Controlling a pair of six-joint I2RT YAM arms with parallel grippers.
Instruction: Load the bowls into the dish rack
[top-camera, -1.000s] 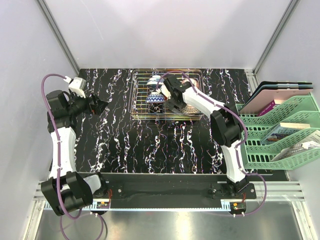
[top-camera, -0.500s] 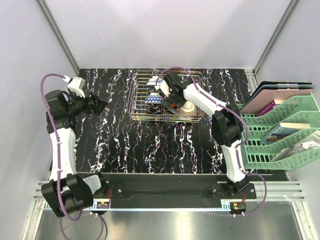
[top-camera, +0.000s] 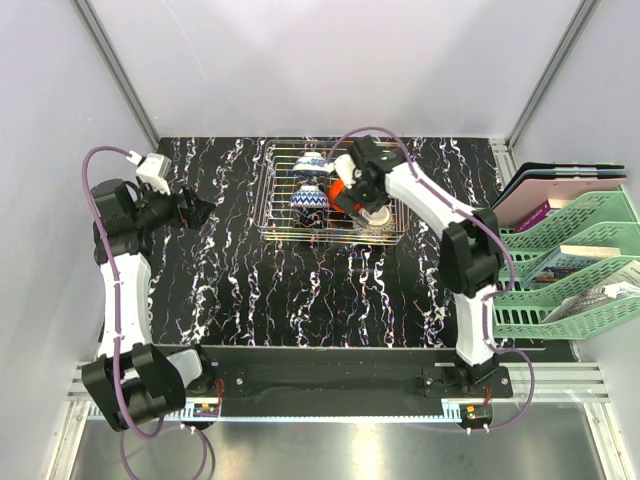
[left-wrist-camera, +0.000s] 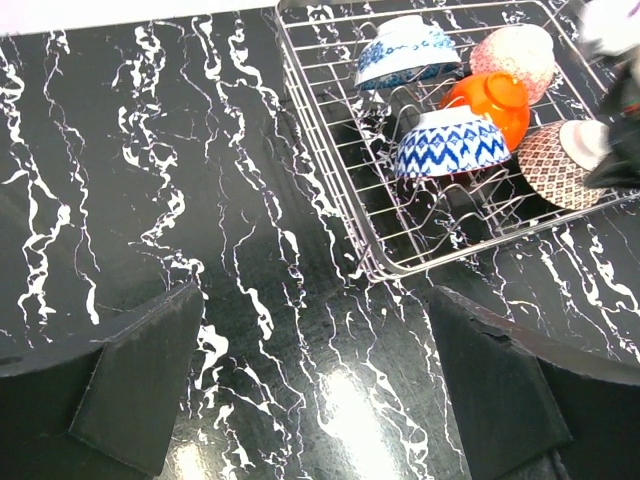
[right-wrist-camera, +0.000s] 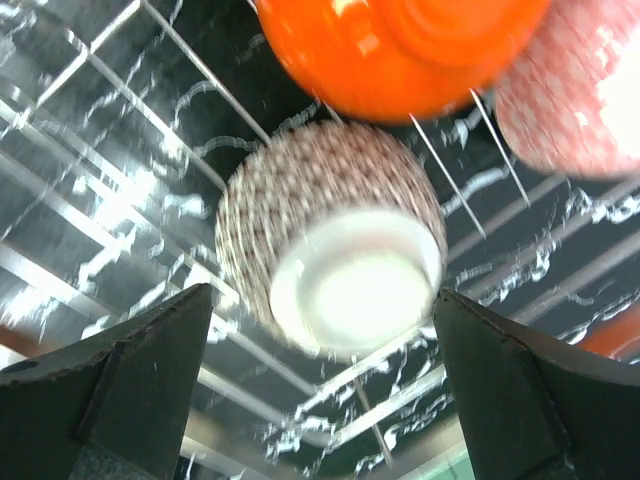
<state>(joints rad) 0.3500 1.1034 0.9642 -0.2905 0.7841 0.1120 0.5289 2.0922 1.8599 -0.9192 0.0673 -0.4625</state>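
The wire dish rack (top-camera: 275, 215) stands at the back middle of the table and holds several bowls upside down or on edge: two blue-patterned bowls (left-wrist-camera: 447, 145), an orange bowl (left-wrist-camera: 495, 100), a pink dotted bowl (left-wrist-camera: 515, 55) and a brown-patterned bowl (right-wrist-camera: 330, 240) with a white foot. My right gripper (top-camera: 358, 196) hovers open over the brown-patterned bowl (top-camera: 375, 218) in the rack's right part, holding nothing. My left gripper (top-camera: 200, 212) is open and empty above the table left of the rack (left-wrist-camera: 330, 180).
Green stacked trays (top-camera: 560, 265) with papers and books stand at the right edge. The marbled black tabletop (top-camera: 300, 290) lies between the rack and the arm bases. Grey walls close the back and sides.
My right gripper has moved right and a little back over the rack, and has risen slightly above the brown-patterned bowl. The left arm has not moved.
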